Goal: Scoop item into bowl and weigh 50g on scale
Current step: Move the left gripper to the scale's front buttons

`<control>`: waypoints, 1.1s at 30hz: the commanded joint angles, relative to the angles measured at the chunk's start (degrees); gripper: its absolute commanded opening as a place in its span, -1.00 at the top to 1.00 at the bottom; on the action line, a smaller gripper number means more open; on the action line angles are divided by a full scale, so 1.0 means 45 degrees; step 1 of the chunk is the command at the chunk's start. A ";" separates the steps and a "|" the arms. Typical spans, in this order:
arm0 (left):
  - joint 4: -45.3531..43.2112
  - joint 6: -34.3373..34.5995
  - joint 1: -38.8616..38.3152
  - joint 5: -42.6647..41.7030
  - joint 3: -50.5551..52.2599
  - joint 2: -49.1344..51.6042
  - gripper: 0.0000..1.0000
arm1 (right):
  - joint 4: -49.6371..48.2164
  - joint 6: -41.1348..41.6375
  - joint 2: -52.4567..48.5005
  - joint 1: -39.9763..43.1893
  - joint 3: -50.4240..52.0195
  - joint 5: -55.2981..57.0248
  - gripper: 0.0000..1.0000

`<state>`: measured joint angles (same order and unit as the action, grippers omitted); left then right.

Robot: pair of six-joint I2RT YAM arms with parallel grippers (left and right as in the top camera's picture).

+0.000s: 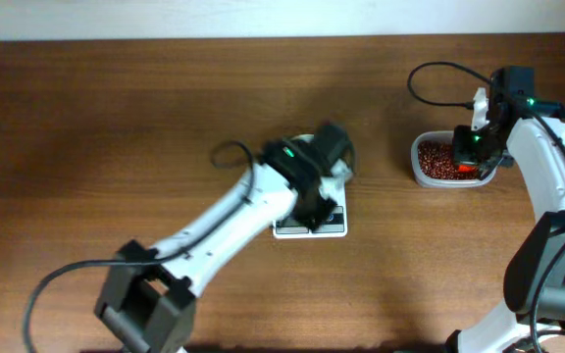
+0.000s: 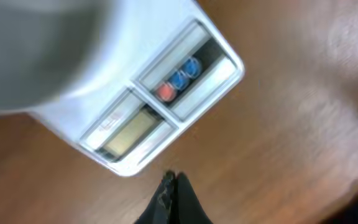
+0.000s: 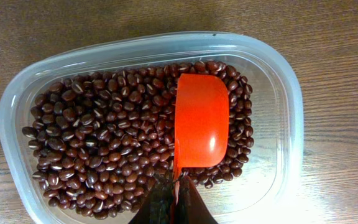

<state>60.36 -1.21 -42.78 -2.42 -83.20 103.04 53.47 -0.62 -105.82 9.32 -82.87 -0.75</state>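
The white scale [image 2: 166, 106] lies in mid-table, its grey display and red and blue buttons facing my left wrist camera. The white bowl [image 2: 36, 50] stands on it, blurred at the upper left; from overhead my left arm covers most of it. My left gripper [image 2: 173, 177] is shut and empty, above the scale's [image 1: 312, 227] front panel. The item, dark red-brown beans [image 3: 104, 143], fills a clear plastic tub [image 3: 278, 81]. An orange scoop [image 3: 201, 121] rests hollow side down on the beans. My right gripper [image 3: 178, 183] is shut on its thin handle.
The tub [image 1: 422, 169] sits at the table's right side, beneath my right gripper [image 1: 469, 162]. A black cable loops above it [image 1: 430, 74]. My left arm [image 1: 224, 221] stretches diagonally from the front left to the scale. Bare brown wood lies around both.
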 commanded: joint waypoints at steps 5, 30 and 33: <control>-0.3764 -0.1423 -0.1316 0.1841 0.2127 0.0121 1.00 | -0.0039 0.0010 -0.0092 -0.0073 0.0073 -0.0068 0.92; -0.5853 -0.2050 -0.0942 0.2880 0.3279 0.1112 1.00 | -0.0078 0.0010 -0.0092 -0.0073 0.0073 -0.0068 0.92; -0.6169 -0.2050 -0.0942 0.2846 0.3279 0.1214 1.00 | -0.0083 0.0010 -0.0092 -0.0073 0.0073 -0.0068 0.92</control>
<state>33.54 -9.47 -47.29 9.93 -69.04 107.50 53.36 -0.64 -105.82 9.32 -82.78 -0.75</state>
